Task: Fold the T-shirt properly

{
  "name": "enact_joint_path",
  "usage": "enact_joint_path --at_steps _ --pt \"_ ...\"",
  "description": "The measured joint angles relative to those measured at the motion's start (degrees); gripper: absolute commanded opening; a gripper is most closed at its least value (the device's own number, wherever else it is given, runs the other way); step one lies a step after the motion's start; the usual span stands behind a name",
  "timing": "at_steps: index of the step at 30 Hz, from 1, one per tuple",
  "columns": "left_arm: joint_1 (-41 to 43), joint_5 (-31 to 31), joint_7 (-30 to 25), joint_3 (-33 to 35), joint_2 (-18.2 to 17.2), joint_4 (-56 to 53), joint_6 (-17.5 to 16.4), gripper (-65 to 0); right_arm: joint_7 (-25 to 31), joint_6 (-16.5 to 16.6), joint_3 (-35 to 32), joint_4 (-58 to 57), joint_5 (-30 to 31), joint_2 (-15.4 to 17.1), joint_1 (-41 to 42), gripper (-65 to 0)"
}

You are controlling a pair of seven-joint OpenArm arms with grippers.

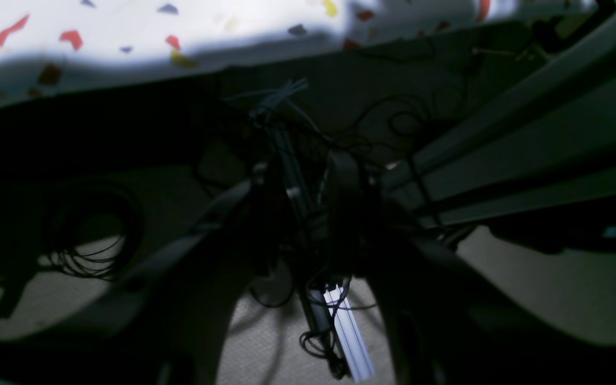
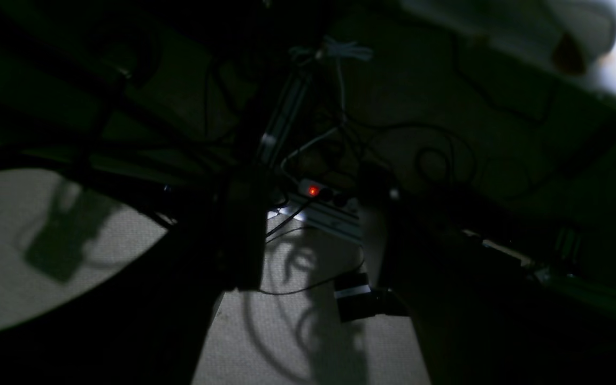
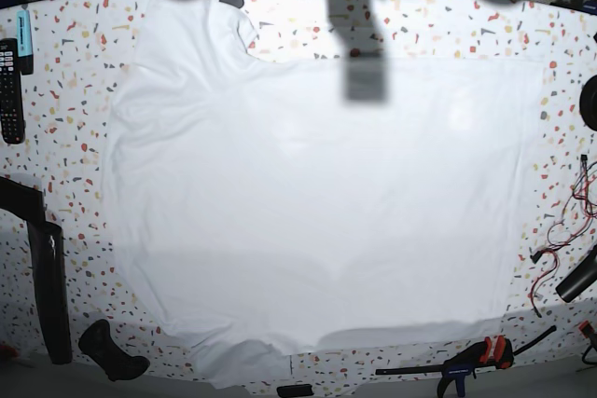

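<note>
- White, soft cotton T-shirt (image 3: 317, 221) lies spread flat mid-table, long axis running 9 to 3 o'clock, sleeves toward 9.
- Left gripper and right gripper hang off the speckled tabletop (image 3: 84, 118) near 12 o'clock; neither seems nearer.
- Jaw openings: cannot tell; wrist views too dark.

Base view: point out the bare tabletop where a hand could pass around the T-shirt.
The T-shirt fills most of the table. A free speckled strip runs along the far edge right of the collar. A narrower strip separates the shirt from the remote. The near-right corner is crowded by a clamp and wires.
</note>
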Motion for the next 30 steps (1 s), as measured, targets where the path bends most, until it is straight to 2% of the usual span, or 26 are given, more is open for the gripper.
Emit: enact_joint_path --at_steps 8,12,19,21,23,25,30 --pt "-0.1 0.0 1.4 0.0 0.0 5.2 -0.1 -50.0 -0.5 0.1 0.0 5.6 0.1 0.3 0.4 -37.2" --pt "-3.3 0.2 4.7 0.0 0.0 7.5 -0.2 -50.0 -1.8 0.2 -0.1 11.1 0.0 0.3 0.5 -37.2" --pt "-7.6 0.2 9.0 0.0 0.0 12.3 -0.2 -50.0 -14.1 0.2 0.0 20.5 0.1 0.3 1.5 -37.2" --pt "-8.6 2.0 10.6 0.0 0.0 14.0 -0.2 -50.0 -20.9 0.2 0.0 23.8 -0.3 0.3 1.5 -37.2" --pt "-9.4 3.8 13.1 0.0 -0.1 17.3 -0.2 -50.0 -29.9 0.6 -0.1 27.5 -4.6 0.3 1.5 -37.2" --pt "-10.0 5.5 18.1 0.0 -0.3 21.6 -0.2 -50.0 -37.3 0.6 -0.1 31.4 -10.8 0.3 1.5 -37.2" --pt "-12.5 5.6 35.0 0.0 -0.6 33.4 -0.4 -50.0 -48.1 0.4 -0.1 40.5 -25.7 1.0 1.7 -37.2"
